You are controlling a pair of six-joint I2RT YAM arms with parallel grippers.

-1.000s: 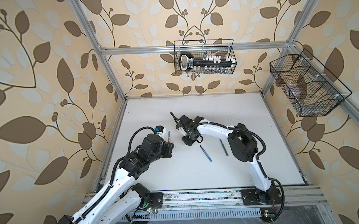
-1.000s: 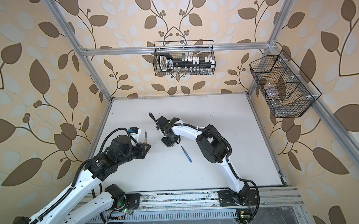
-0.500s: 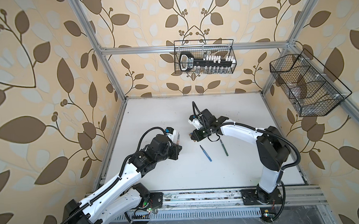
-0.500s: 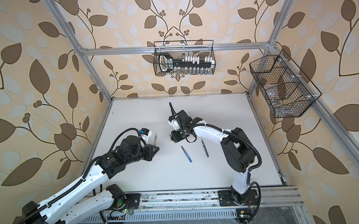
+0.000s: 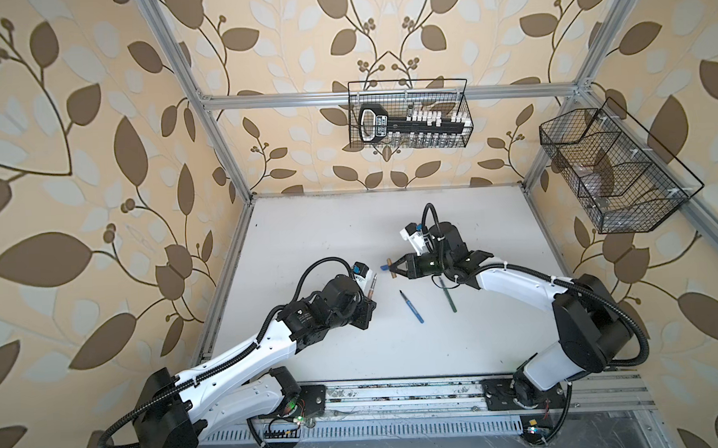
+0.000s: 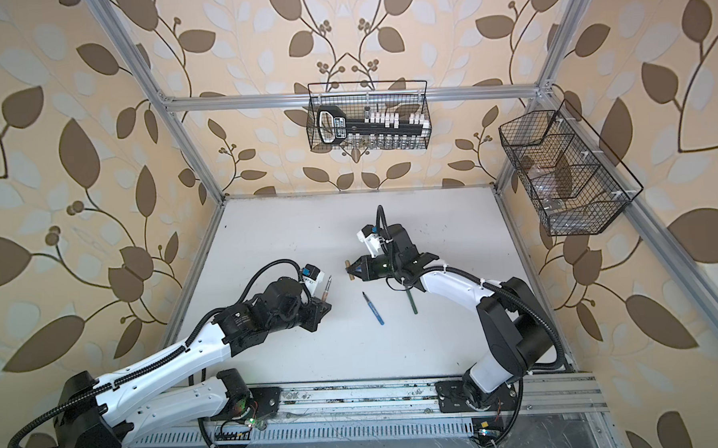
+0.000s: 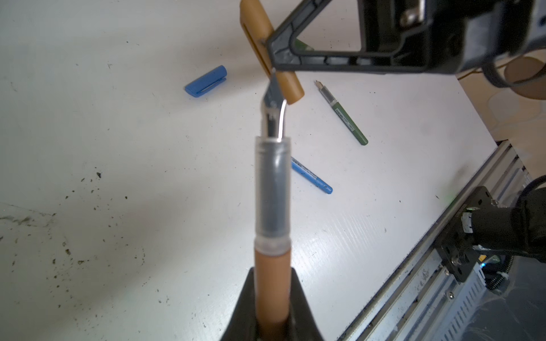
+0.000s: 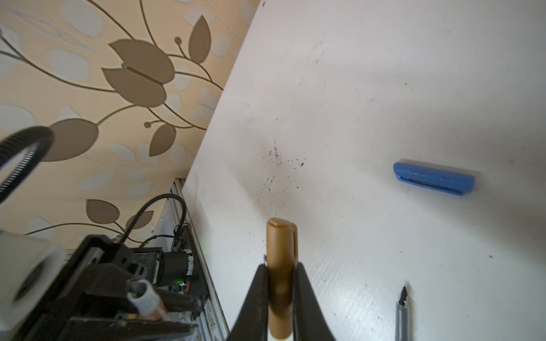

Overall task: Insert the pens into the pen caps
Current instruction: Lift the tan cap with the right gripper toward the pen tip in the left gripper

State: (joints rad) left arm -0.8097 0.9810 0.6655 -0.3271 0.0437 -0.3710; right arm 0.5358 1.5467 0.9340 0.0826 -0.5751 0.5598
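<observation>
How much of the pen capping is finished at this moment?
Done: nothing; no pen wears a cap. In hand: the left gripper holds the brown pen and the right gripper holds the brown cap, not yet joined. Left: that pair, then the blue pen and the green pen, lying bare on the table; the blue cap lies nearby.

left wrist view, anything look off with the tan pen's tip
Possibly. On the tan pen in the left gripper, a silvery strip curves off one side of the dark nib, so the tip looks bent, though it may be glare. Otherwise only dark specks on the table.
</observation>
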